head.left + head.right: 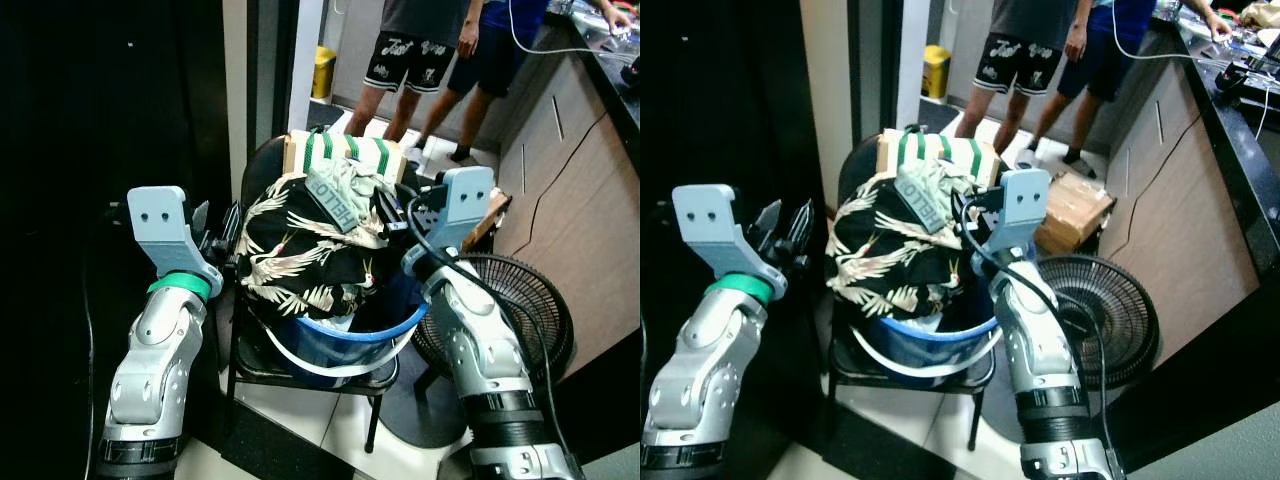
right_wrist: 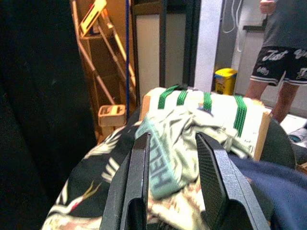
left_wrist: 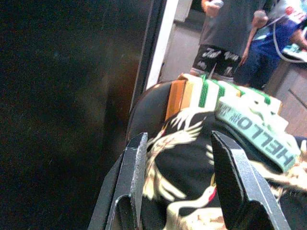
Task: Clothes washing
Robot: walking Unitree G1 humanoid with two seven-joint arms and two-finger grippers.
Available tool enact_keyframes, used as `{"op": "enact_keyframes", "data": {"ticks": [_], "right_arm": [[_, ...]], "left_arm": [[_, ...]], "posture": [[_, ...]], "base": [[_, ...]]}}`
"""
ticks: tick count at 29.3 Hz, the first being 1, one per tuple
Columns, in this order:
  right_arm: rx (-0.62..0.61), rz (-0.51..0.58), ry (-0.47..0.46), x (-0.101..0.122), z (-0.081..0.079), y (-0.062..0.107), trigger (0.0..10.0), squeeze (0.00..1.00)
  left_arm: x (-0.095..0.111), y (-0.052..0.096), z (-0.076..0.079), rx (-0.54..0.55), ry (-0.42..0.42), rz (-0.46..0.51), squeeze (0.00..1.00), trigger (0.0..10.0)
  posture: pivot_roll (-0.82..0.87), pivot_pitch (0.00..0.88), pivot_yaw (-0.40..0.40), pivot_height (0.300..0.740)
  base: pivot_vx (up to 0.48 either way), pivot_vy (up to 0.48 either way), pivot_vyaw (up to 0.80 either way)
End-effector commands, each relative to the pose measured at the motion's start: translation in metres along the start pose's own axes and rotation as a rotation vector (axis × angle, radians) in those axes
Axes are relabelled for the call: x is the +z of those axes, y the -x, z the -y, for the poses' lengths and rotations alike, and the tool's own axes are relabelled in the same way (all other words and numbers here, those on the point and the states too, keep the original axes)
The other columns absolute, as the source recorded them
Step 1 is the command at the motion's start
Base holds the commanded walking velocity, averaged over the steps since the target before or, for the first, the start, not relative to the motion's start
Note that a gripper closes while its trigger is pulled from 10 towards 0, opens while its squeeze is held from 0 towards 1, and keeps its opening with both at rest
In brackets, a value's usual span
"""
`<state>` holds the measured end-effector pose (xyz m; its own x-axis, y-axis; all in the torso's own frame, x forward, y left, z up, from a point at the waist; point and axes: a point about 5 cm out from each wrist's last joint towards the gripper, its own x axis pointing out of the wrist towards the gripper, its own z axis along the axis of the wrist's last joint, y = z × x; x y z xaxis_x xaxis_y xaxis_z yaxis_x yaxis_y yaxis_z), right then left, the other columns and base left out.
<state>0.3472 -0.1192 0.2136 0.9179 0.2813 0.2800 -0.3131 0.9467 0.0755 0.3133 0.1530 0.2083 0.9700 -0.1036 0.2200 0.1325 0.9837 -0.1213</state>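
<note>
A blue laundry basket [image 1: 352, 336] sits on a black chair [image 1: 300, 372], heaped with clothes. A black shirt with white crane print [image 1: 300, 255] covers the heap. A pale green garment with a "HELLO" band [image 1: 338, 198] lies on top of it. My left gripper [image 3: 178, 139] is open at the pile's left side, its fingers [image 3: 133, 182] pointing at the crane shirt. My right gripper [image 2: 173, 139] is open at the pile's right side, aimed at the green garment [image 2: 165, 158]. Neither holds any cloth.
A white box with green stripes [image 1: 345, 150] stands behind the pile on the chair. A floor fan [image 1: 510, 300] lies on the right, next to a wooden counter [image 1: 580, 150]. Two people [image 1: 410, 50] stand at the back near a yellow bin [image 1: 322, 70]. Dark wall on the left.
</note>
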Motion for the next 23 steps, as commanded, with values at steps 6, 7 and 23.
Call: {"op": "enact_keyframes", "data": {"ticks": [6,7,23], "right_arm": [[-0.089,-0.066,0.027,-0.017,0.012,0.01,10.0,0.0],[-0.106,-0.072,0.032,-0.017,0.014,0.01,10.0,0.0],[-0.233,-0.094,0.045,-0.026,0.032,0.017,10.0,0.0]], "left_arm": [[-0.012,0.001,0.005,-0.011,-0.043,-0.048,0.0,10.0],[-0.012,0.001,0.006,-0.013,-0.043,-0.051,0.0,10.0],[-0.016,0.004,0.0,0.043,-0.068,-0.061,0.0,10.0]], "posture": [[0.03,0.025,-0.044,0.74],[0.03,0.027,-0.042,0.74],[0.03,0.038,-0.052,0.74]], "base": [[0.0,0.0,0.0],[0.0,0.0,0.0],[0.0,0.0,0.0]]}}
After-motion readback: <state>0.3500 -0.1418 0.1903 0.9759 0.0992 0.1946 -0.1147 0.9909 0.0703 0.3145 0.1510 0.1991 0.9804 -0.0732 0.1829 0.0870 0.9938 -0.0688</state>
